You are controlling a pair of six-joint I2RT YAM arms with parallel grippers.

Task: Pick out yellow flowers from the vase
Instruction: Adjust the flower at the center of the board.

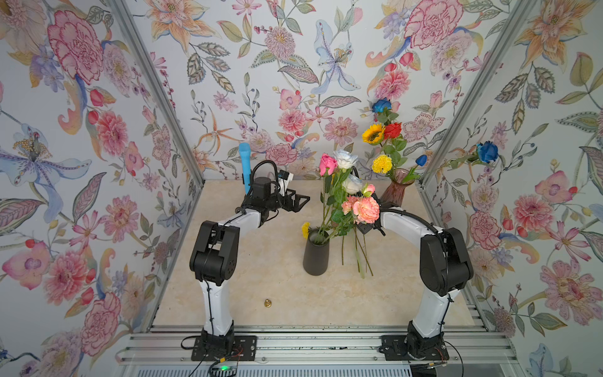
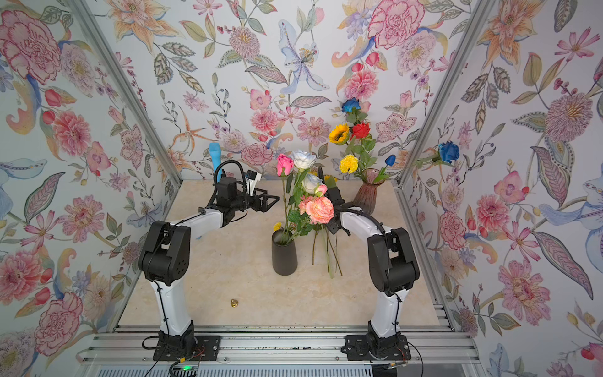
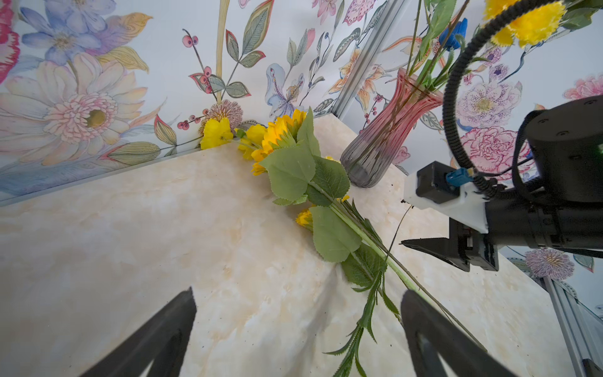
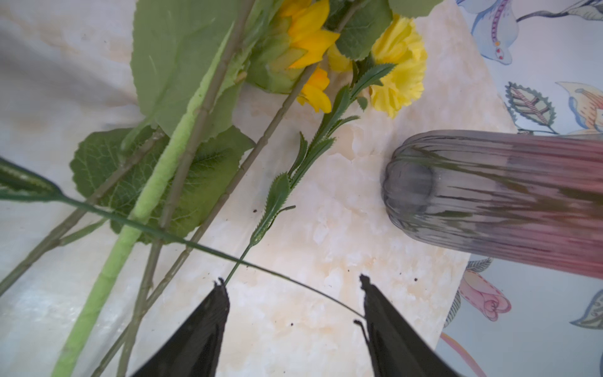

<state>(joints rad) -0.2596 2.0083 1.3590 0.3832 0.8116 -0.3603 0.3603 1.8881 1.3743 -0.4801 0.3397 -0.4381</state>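
Two vases are seen on the pale table: a dark vase and a ribbed glass vase.

The left gripper is held with its fingers spread wide, and bare table and a serrated-leaved green stem show between them. Beyond these fingertips the yellow flowers are laid flat on the table in a loose bundle, outside either vase. Other green stems run back past the outer side of one finger. Whether that finger is touched cannot be told.

The right gripper is parted too, and nothing is clamped. A thin dark stem is stretched across the gap between its fingers, and a serrated-leaved stem ends right at one fingertip. The bundle's yellow heads are seen just beyond these fingertips. The glass vase stands off to one side of them, near but apart.

Other yellow blooms are seen in both top views. A sunflower and a pompom are lodged in the glass vase among blue and red roses. A small yellow bloom is tucked at the dark vase's rim, under pink, white and peach roses.
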